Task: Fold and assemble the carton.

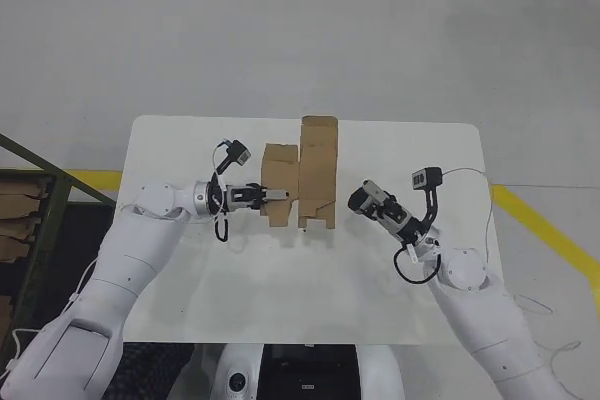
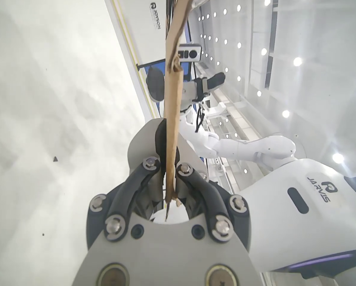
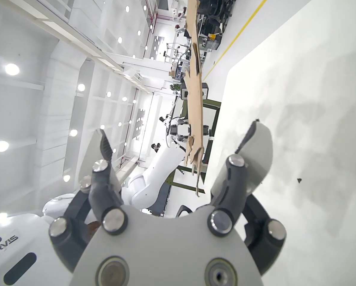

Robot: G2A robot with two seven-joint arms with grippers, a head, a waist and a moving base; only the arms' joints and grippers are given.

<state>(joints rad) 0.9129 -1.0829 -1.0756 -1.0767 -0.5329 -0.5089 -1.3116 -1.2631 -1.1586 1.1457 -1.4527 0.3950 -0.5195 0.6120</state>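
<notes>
Two grippers flank one flattened carton (image 1: 305,178), and the layout reads as one arm holding while the other prepares to work. Farthest left, on the floor beside the table, a dark-framed rack (image 1: 10,215) holds brown cardboard pieces, probably the stock of unfolded blanks. Next is the left gripper (image 1: 252,194). Its fingers (image 2: 149,150) are pinched tight on the carton's left edge, with the board sandwiched between the pads. That grip appears to keep the blank raised well above the table and roughly level with it, which would leave the panels free to swing instead of lying pinned against the surface. The carton sits over the middle of the table, a shorter panel on the held side and a taller one reaching toward the far edge, with small flaps along the near edge. Just right of it is the right gripper (image 1: 365,197), pointed at the carton's free edge. Its fingers (image 3: 257,141) are spread wide with nothing between them, near the board but not touching it. This looks like a stance for taking the opposite side so the flat sleeve can be pushed open into a box. The white table (image 1: 310,300) is plain and smooth, with only faint marks on it. It stands on a grey floor (image 1: 280,50) crossed by a yellow floor line (image 1: 550,235) at the right.
</notes>
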